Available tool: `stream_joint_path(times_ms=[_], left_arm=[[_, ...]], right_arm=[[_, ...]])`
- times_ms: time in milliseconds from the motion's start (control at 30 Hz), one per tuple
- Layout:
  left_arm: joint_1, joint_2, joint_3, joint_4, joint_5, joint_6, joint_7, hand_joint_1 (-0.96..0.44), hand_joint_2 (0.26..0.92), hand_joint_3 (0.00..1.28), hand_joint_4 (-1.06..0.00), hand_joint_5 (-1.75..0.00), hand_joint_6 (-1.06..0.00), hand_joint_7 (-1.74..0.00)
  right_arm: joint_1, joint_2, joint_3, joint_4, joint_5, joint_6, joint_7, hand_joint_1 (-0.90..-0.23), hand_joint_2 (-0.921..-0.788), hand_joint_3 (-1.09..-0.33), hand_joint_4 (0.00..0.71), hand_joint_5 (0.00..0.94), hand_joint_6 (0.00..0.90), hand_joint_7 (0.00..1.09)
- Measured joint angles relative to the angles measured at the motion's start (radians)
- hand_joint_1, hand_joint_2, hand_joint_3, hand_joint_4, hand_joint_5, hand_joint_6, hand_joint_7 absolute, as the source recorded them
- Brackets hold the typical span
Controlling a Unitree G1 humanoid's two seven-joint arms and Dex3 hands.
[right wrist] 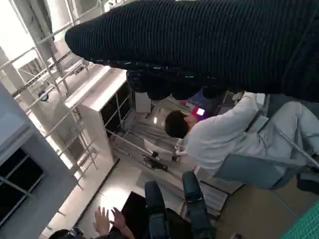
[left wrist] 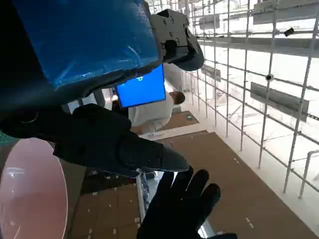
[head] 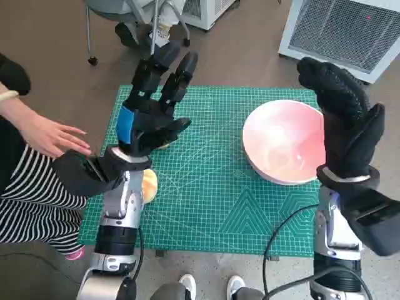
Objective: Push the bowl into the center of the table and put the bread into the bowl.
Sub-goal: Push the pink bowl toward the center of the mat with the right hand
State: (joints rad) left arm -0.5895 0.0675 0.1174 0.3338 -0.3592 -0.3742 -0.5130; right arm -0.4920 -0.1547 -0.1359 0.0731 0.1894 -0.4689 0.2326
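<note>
Head view first, starting closest to me: my left forearm comes up on the left side, and the bread (head: 150, 185) is peeking out right beside it, a golden-tan lump lying on the green cutting mat (head: 206, 212), mostly hidden by the arm. Nothing's gripping it, it just lies there near the mat's left edge.

A bit further out, my left hand (head: 152, 112) hangs over the left part of the mat with the blue tape on its back showing, fingers stretched out and apart, holding nothing. Over on the right, my right hand (head: 345, 122) in the black glove is raised too, fingers extended, also not holding anything. It's up beside the pink bowl (head: 285, 140) on the bowl's right side; can't tell if the glove touches the rim or just covers it from this angle.

The bowl itself is upright on the right half of the mat, well apart from the bread.

Left wrist view shows a slice of the bowl's pink rim (left wrist: 30, 194) plus the gloved right hand (left wrist: 182, 206) with fingers spread.

Further out, a person's hand (head: 53, 137) reaches in from the left edge of the table, near my left hand but not touching it. Past the table there's a white grated unit (head: 347, 31) on the floor.
</note>
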Motion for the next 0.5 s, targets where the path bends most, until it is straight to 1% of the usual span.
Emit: stream_joint_path(times_ms=[500], left_arm=[[0.008,0.000,-0.003,-0.001,0.007,0.000,0.012,-0.35,0.911,0.09,-0.21,0.00,0.00,-0.65]], right_arm=[[0.003,0.000,0.001,-0.011,0.000,0.012,0.000,-0.683,-0.921,-0.717,0.157,0.000,0.099,0.37]])
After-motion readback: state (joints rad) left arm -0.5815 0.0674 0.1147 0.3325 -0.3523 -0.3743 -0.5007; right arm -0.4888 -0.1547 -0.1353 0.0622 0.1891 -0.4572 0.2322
